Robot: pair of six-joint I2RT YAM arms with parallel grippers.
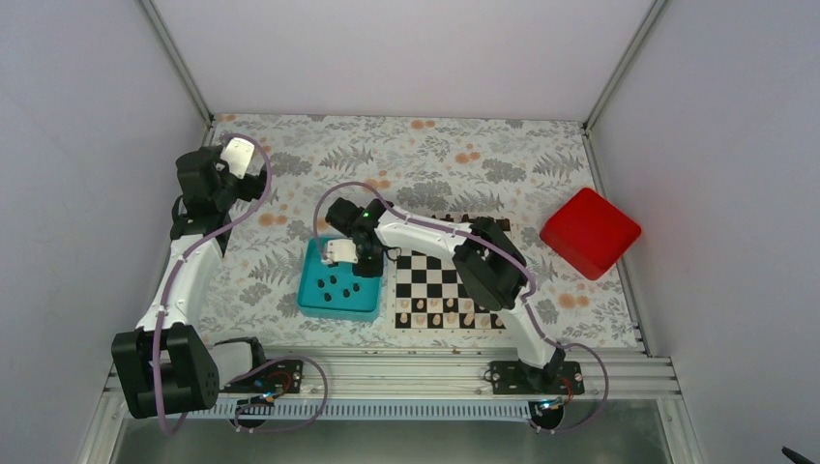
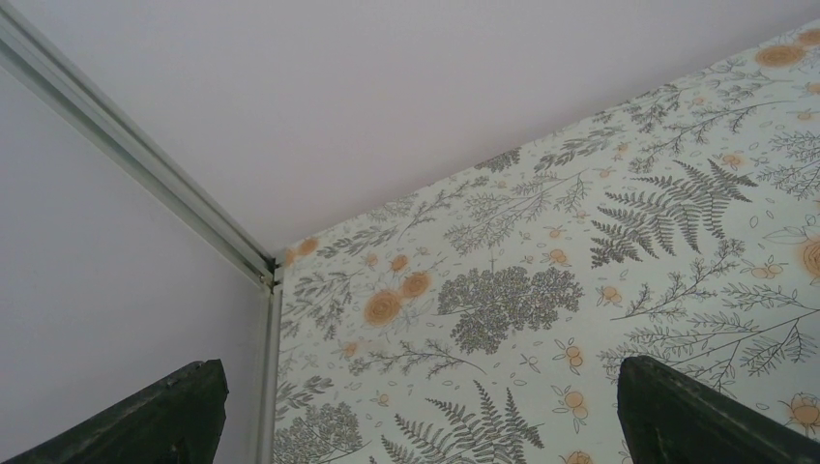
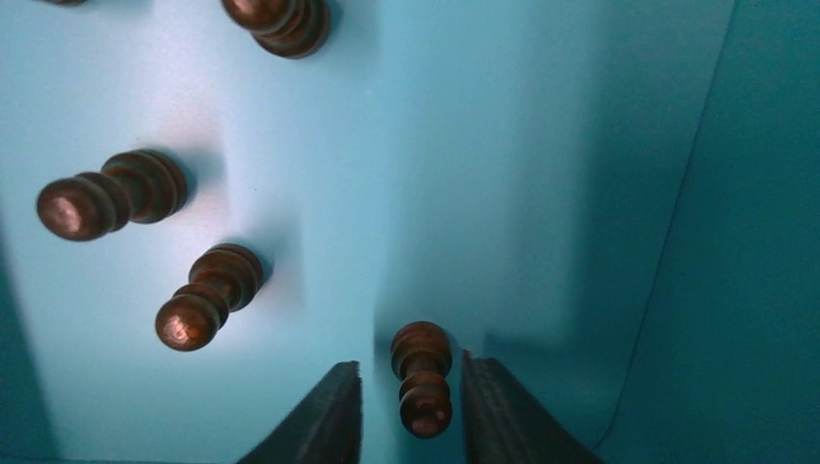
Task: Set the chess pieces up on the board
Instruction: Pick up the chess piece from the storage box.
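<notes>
Pawns of dark turned wood are what we are dealing with. The dark pieces [image 1: 334, 285] stand loose in the teal tray [image 1: 309, 304], just left of the board [image 1: 435, 280], whose near rows already carry pale pieces [image 1: 445, 311].

We judge each one to be very light, hard and stiff, with a smooth, rounded finish that could slip or pop sideways out of a pinch. They are also narrow-based, so a nudge from one finger would probably tip them. The safest hold looks to be across the ringed body below the round head, where the sides are closest to parallel, with both fingers meeting the wood together.

In the right wrist view, the right tool [image 3: 411, 369] is down inside the tray with one pawn [image 3: 423, 377] between its fingers [image 3: 319, 416]. The jaws stand narrowly apart. One finger is almost against the pawn and a sliver of teal floor shows on the other side, so we read it as bracketing the piece rather than clamping it. Several more pawns stand well apart from it on the tray floor.

The left tool [image 2: 416, 416] hangs over the far left corner of the worktop [image 2: 541, 251], jaws spread wide, holding and touching nothing.
</notes>
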